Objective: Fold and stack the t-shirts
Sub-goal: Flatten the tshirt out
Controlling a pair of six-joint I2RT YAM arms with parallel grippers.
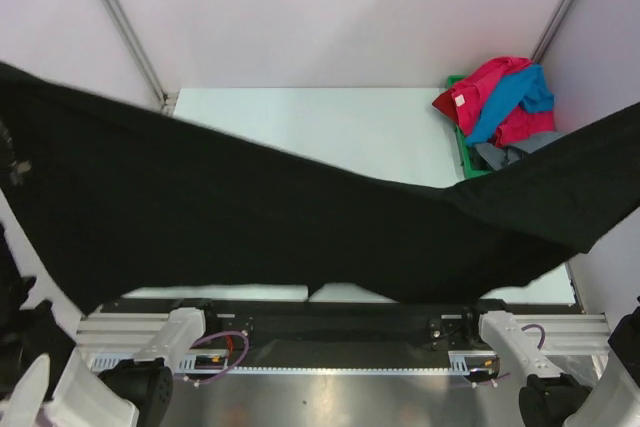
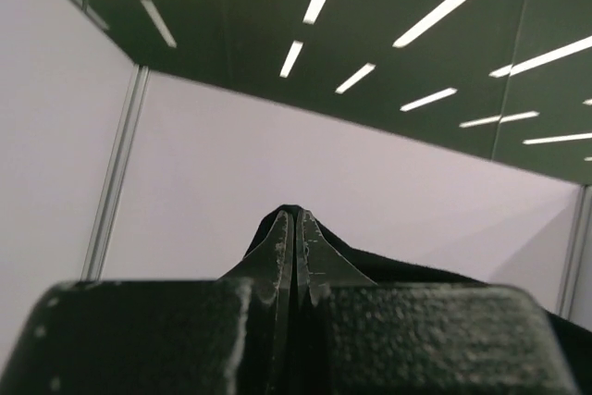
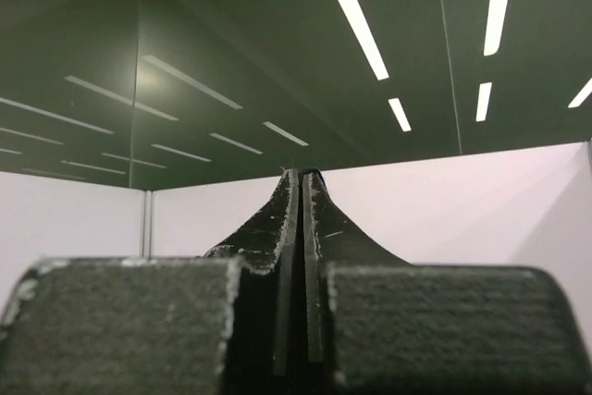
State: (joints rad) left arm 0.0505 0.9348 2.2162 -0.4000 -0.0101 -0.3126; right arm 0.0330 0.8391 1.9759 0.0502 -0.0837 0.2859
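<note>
The black t-shirt (image 1: 300, 227) hangs spread in the air across the whole top view, raised at both ends and sagging in the middle. My left gripper (image 2: 296, 215) is shut on one end of it; black cloth (image 2: 416, 270) shows past its fingertips. My right gripper (image 3: 302, 173) is shut, with a thin sliver of black cloth between its tips. Both wrist views look up at the ceiling. The red-pink shirt (image 1: 480, 87), the bright blue shirt (image 1: 515, 97) and the grey shirt (image 1: 510, 152) lie in a heap at the back right.
The heap sits in a green bin (image 1: 462, 142) at the table's back right corner. The white table top (image 1: 330, 122) shows behind the hanging shirt. Both arm bases (image 1: 170, 347) are at the near edge. Booth walls and metal posts surround the table.
</note>
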